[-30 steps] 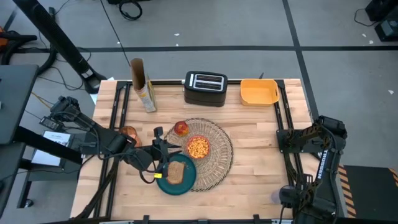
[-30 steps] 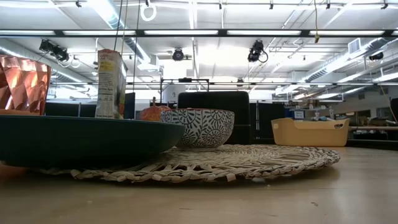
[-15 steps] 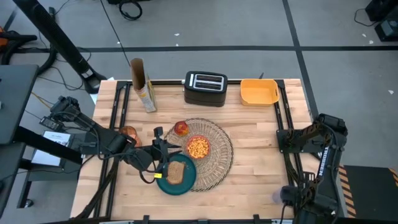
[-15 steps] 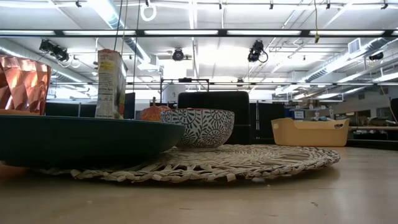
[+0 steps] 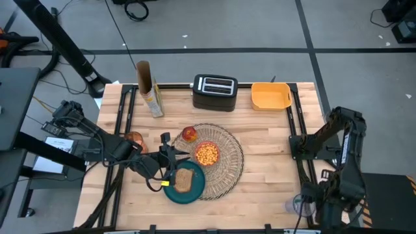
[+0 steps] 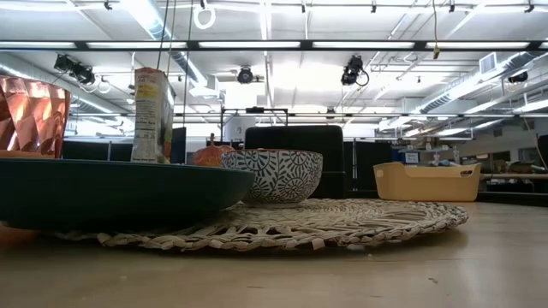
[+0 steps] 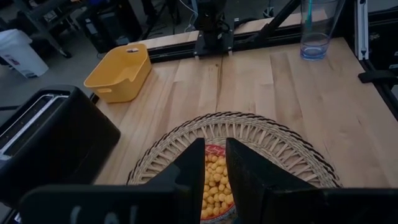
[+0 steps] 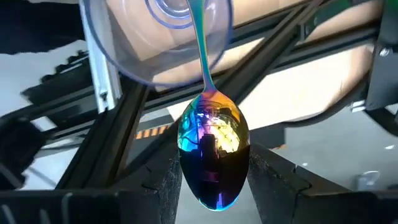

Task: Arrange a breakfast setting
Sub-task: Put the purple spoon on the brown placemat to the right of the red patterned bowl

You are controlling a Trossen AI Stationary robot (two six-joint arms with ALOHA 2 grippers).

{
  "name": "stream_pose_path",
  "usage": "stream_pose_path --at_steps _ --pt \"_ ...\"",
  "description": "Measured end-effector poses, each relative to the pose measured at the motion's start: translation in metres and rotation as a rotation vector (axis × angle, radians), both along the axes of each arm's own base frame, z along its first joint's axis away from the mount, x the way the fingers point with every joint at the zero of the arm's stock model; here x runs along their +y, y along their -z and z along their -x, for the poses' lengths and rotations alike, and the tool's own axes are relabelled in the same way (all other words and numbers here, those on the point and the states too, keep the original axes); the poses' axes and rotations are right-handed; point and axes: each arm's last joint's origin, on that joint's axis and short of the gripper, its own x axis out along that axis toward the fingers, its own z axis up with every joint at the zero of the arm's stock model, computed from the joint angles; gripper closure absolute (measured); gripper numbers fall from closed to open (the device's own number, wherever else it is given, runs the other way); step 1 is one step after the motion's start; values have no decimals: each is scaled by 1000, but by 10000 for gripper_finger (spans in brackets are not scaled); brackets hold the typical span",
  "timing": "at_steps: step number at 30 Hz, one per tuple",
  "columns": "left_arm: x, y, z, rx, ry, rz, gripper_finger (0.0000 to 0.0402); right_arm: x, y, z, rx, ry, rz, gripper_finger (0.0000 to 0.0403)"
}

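Observation:
The woven placemat (image 5: 224, 162) lies mid-table. On it stands the small bowl (image 5: 207, 154) with yellow pieces inside, and the red apple (image 5: 189, 134) sits at its far-left rim. The teal plate (image 5: 184, 183) holds the toast slice (image 5: 184, 179) and overlaps the mat's near-left edge. The orange cup (image 5: 134, 138) stands to the left of the mat. My left gripper (image 5: 172, 156) hovers part open and empty just left of the bowl. My right gripper (image 8: 214, 180) is at the near right corner, shut on the blue iridescent spoon (image 8: 214, 146) above a clear cup (image 8: 155, 37). My right gripper pinches the spoon's oval bowl end (image 8: 214, 155) between its two fingers, one on each long edge. The fingers point down from above. The spoon stands upright, and its thin handle (image 8: 200, 37) runs down into the clear cup.
A black toaster (image 5: 214, 92), a yellow-orange bin (image 5: 270, 95) and a tall carton (image 5: 149, 94) stand along the far edge. The clear cup (image 5: 296, 207) stands at the near right corner. Bare wood lies right of the mat (image 5: 273, 156).
My right arm has lifted its elbow and shifted over the clear cup at the near right corner.

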Motion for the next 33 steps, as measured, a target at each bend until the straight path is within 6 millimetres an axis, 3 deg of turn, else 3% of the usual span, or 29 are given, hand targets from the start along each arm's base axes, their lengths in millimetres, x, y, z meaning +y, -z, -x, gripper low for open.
stream_pose_path --at_steps 12,22,27,33 --pt "0 0 0 0 -1 2 329 -41 -46 23 -76 151 -170 234" --pt "0 -1 -3 -20 -8 13 329 -62 -72 36 -209 273 -353 234" --pt "-2 10 -18 -12 -5 -20 329 -72 -71 27 -468 261 -276 234" --pt "-6 29 -45 -5 5 -94 328 -83 -60 -1 -714 199 17 234"
